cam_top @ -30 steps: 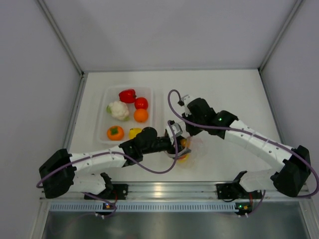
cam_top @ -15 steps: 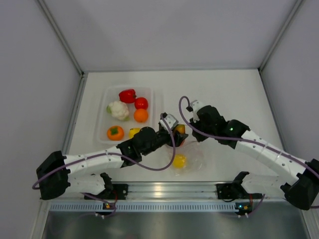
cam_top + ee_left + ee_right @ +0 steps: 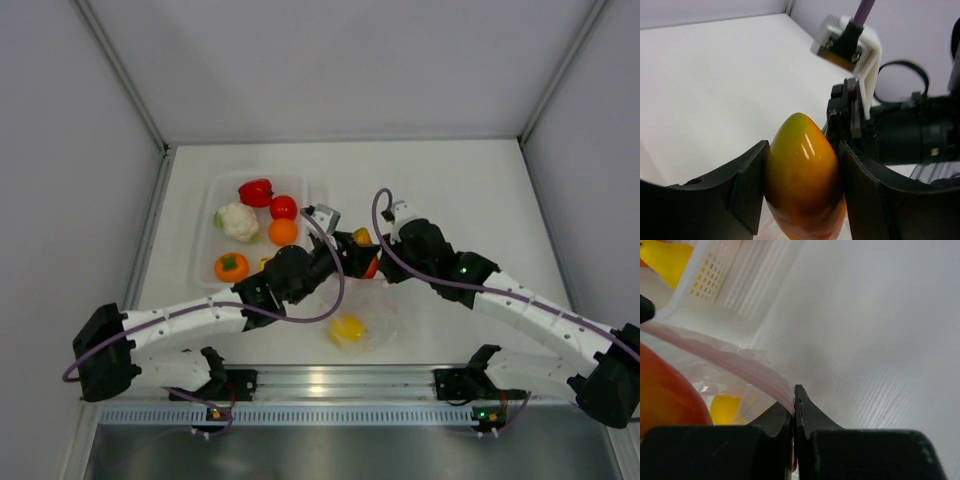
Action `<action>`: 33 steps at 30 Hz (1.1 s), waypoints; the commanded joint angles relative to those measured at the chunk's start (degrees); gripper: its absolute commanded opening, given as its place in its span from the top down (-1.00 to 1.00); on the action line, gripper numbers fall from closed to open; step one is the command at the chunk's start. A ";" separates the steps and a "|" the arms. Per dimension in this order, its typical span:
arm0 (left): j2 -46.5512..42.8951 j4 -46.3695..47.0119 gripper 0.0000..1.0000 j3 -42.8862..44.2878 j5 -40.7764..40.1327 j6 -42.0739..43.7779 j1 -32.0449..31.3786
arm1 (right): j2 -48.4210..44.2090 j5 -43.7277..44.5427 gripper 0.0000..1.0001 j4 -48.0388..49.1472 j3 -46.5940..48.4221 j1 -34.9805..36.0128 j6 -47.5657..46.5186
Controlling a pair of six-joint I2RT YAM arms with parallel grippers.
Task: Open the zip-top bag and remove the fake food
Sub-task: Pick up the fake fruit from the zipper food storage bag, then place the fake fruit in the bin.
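Your left gripper (image 3: 360,260) is squeezing an orange-yellow fruit (image 3: 802,175) between both fingers, just right of the tray (image 3: 305,200). Your right gripper (image 3: 794,401) is closing on the pink strip of the bag (image 3: 735,365), touching it beside the fruit. The bag is lying below, with a lemon (image 3: 347,328) inside.

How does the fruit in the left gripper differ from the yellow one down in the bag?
The held fruit is orange with a yellowish tip; the lemon is plain yellow. The held fruit sits clamped in the left gripper, outside the zip-top bag; the lemon lies inside it. Both are glossy.
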 commanded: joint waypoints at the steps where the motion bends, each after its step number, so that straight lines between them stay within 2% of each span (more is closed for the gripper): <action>1: -2.35 5.48 1.00 5.79 -1.26 -6.55 0.36 | -0.98 1.96 1.00 4.07 -0.10 -0.98 2.24; 8: -5.68 6.36 1.00 4.66 -11.52 -10.69 0.98 | -4.67 6.87 1.00 3.63 -0.01 -0.89 4.26; 15: -3.76 9.34 1.00 3.34 -21.56 1.15 1.33 | -9.85 5.21 1.00 3.80 -0.37 -0.89 3.04; 18: -3.23 9.35 1.00 3.86 -27.78 3.54 1.42 | -11.08 9.06 1.00 1.62 0.16 -0.89 2.42; 19: -3.49 6.21 1.00 4.56 -33.20 3.46 1.51 | -11.26 12.90 1.00 -0.74 0.77 -0.89 1.81; 21: -4.28 0.41 1.00 6.23 -37.01 1.46 1.77 | -12.05 15.48 1.00 -2.60 1.30 -1.07 1.10; 23: -3.67 -13.33 1.00 10.71 -39.75 -1.62 4.22 | -13.02 18.29 1.00 -4.80 2.00 -1.33 0.49; 27: -2.35 -33.31 1.00 15.81 -37.31 -11.55 12.48 | -16.18 21.64 1.00 -7.26 2.71 -2.21 0.05; 30: -1.21 -41.51 1.00 16.43 -32.23 -15.15 21.33 | -17.77 23.31 1.00 -7.80 3.06 -2.39 -0.04; 32: 0.54 -43.56 1.00 16.17 -28.44 -15.52 25.65 | -18.21 23.75 1.00 -8.06 3.32 -2.65 -0.22; 33: 1.25 -44.26 1.00 15.82 -23.37 -15.17 29.94 | -18.38 23.49 1.00 -8.41 3.50 -2.65 -0.30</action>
